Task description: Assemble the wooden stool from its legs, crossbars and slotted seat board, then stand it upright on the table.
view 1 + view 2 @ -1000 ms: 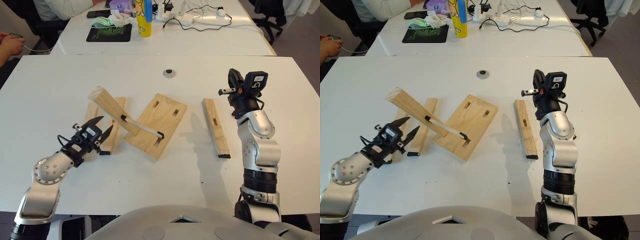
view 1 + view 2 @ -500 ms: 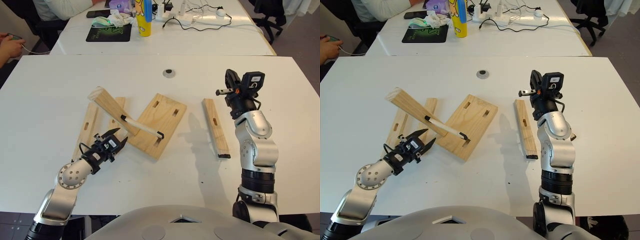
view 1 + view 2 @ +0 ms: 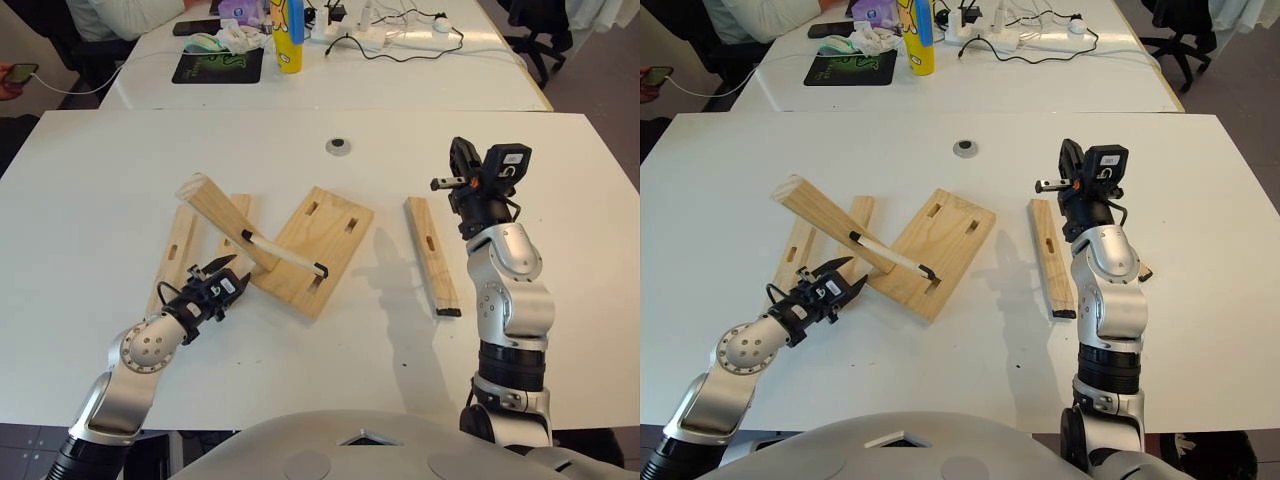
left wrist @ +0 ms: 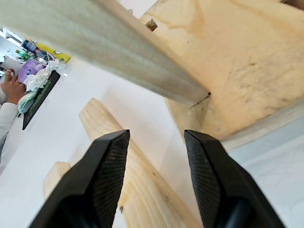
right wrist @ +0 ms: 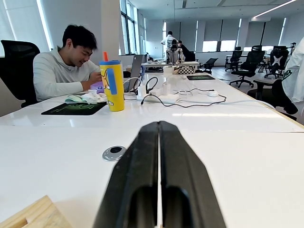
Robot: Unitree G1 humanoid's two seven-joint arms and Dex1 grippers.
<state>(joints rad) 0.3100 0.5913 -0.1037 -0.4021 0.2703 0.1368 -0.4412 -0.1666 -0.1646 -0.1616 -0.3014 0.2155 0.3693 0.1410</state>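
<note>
Stool not built; most work left; parts lie loose on table [image 3: 110, 170]; two flat legs [image 3: 178, 250] at left; left gripper [image 3: 228, 275] close by them, fingers [image 4: 107, 175] part open, hold nothing; tilted leg [image 3: 218, 212] leans on seat board [image 3: 330, 232]; lone leg [image 3: 432, 255] lies apart; right gripper [image 3: 460, 168] up in air, fingers pressed together, empty

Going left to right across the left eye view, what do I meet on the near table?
Left end effector, slotted seat board, separate slotted leg, right end effector.
</note>
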